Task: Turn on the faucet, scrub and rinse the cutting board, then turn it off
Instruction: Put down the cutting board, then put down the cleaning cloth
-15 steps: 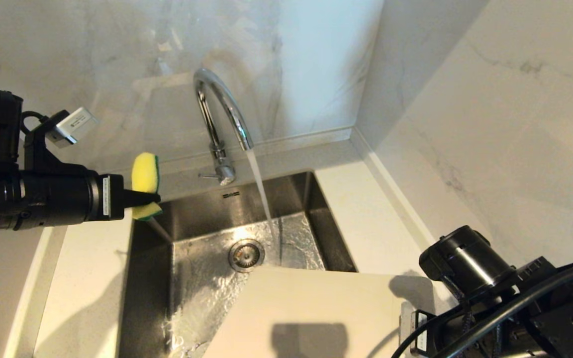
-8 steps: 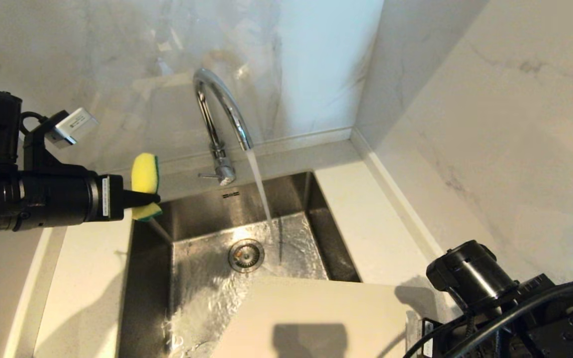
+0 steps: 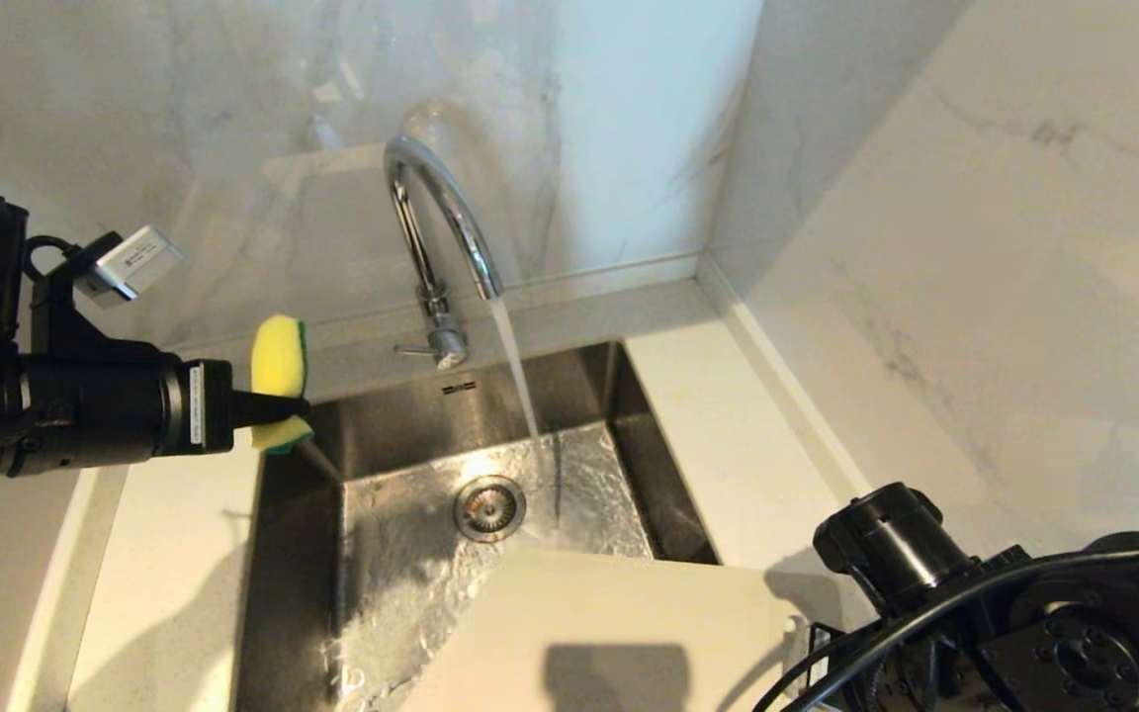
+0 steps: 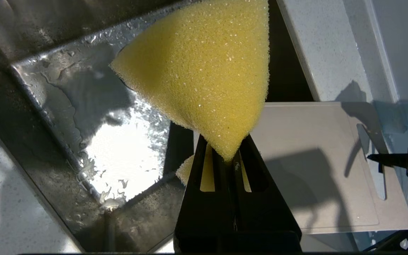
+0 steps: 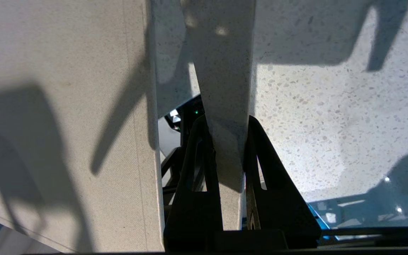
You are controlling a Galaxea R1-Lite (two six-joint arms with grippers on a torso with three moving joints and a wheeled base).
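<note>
The chrome faucet [image 3: 436,227] stands behind the sink, and water [image 3: 520,386] runs from its spout into the basin. The cream cutting board [image 3: 609,633] lies tilted over the sink's near right side, nearer than the stream. My right gripper [image 5: 225,122] is shut on the narrow strip of the cutting board [image 5: 58,124] beside its slot handle. At the sink's far left corner, above the rim, my left gripper [image 3: 283,403] is shut on a yellow sponge [image 3: 278,366]. In the left wrist view the sponge [image 4: 204,71] covers part of the basin.
The steel sink [image 3: 411,554] has a drain [image 3: 488,507] and a wet floor. White speckled countertop [image 3: 747,445] surrounds it, with marble walls behind and to the right. My right arm [image 3: 925,554] fills the lower right corner.
My right arm has shifted and its wrist has turned, and the board's far edge has drawn slightly nearer. The left gripper with the sponge has drifted a little left. Water keeps running.
</note>
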